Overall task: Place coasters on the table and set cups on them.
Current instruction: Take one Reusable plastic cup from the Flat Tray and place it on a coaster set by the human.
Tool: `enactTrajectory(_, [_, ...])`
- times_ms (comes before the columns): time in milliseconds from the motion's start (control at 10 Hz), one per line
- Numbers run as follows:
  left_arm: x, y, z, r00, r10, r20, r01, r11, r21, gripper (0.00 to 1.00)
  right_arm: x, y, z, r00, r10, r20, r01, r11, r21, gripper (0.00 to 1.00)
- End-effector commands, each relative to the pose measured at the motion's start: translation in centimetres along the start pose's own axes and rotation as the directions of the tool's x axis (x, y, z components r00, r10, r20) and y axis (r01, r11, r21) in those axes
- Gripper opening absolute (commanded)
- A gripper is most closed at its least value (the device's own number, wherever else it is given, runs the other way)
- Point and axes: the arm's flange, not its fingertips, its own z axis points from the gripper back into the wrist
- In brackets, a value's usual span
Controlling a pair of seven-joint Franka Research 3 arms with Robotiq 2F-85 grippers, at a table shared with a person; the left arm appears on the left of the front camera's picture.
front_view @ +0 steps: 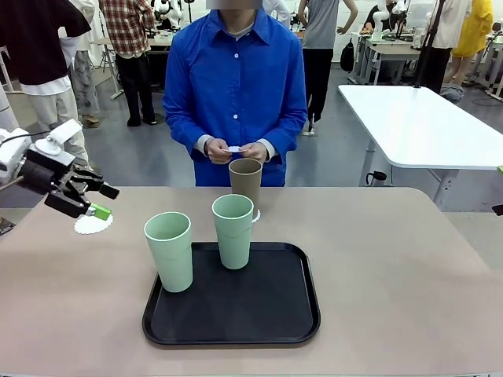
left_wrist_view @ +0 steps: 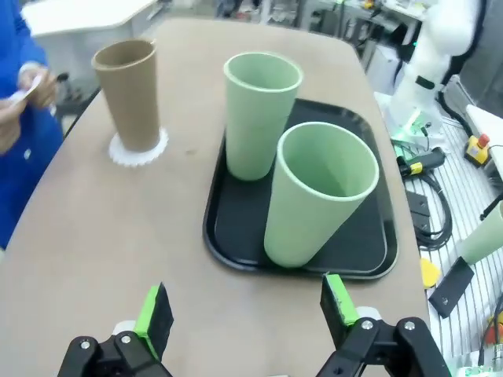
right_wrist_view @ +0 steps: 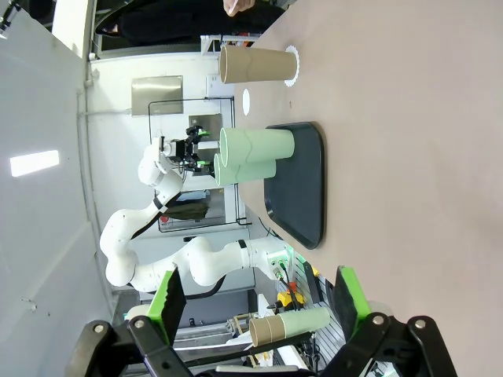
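A brown cup [front_view: 245, 182] stands on a white lacy coaster [front_view: 255, 214] at the far middle of the beige table [front_view: 393, 275], in front of the person. Two mint green cups [front_view: 169, 251] [front_view: 233, 230] stand upright on the black tray [front_view: 236, 326]. Another coaster [front_view: 93, 225] lies bare at the far left, and my left gripper [front_view: 106, 201] hovers open well above the table. The left wrist view has that gripper [left_wrist_view: 245, 310] open and empty, facing the cups [left_wrist_view: 314, 192] and the brown cup [left_wrist_view: 130, 94]. My right gripper [right_wrist_view: 259, 298] is open, with nothing between its fingers. The person's hands hold a small white coaster [front_view: 234, 148].
The black tray [left_wrist_view: 377, 243] takes up the near middle of the table. A white rectangular table [front_view: 416, 126] stands behind at the right. Bare tabletop stretches right of the tray. Cables and gear lie off the table's edge [left_wrist_view: 432, 212].
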Motion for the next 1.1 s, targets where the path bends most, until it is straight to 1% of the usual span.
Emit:
enactTrajectory(0, [-2.6,1.6,-1.4,0.994,-0.009,0.11,0.019,0.995,-0.093,1.0,-0.4,0.1,-0.1,1.0,0.002,0.0,-0.002,1.0,0.007,1.0])
enactTrajectory(200, [-4.4,2.0,-3.0,0.985,0.0,0.173,0.027,0.988,-0.153,1.0,-0.4,0.1,-0.1,1.0,0.002,0.0,-0.002,1.0,0.007,1.0])
enactTrajectory(500, [-6.3,2.0,-5.6,0.969,-0.032,0.246,0.072,0.986,-0.153,1.0,-0.4,0.1,-0.1,1.0,0.002,0.0,-0.002,1.0,0.007,1.0])
enactTrajectory(600, [-6.4,1.9,-6.1,0.967,-0.045,0.252,0.084,0.985,-0.148,1.0,-0.4,0.1,-0.1,1.0,0.002,0.0,-0.002,1.0,0.007,1.0])
enactTrajectory(700, [-6.2,1.7,-6.5,0.97,-0.051,0.24,0.082,0.989,-0.123,1.0,-0.4,0.1,-0.1,1.0,0.002,0.0,-0.002,1.0,0.007,1.0])
enactTrajectory(800, [-6.5,1.6,-5.9,0.978,-0.005,0.211,0.041,0.985,-0.17,1.0,-0.4,0.1,-0.1,1.0,0.002,0.0,-0.002,1.0,0.007,1.0])
enactTrajectory(1000, [-6.5,1.6,-5.9,0.978,-0.005,0.211,0.041,0.985,-0.17,1.0,-0.4,0.1,-0.1,1.0,0.002,0.0,-0.002,1.0,0.007,1.0])
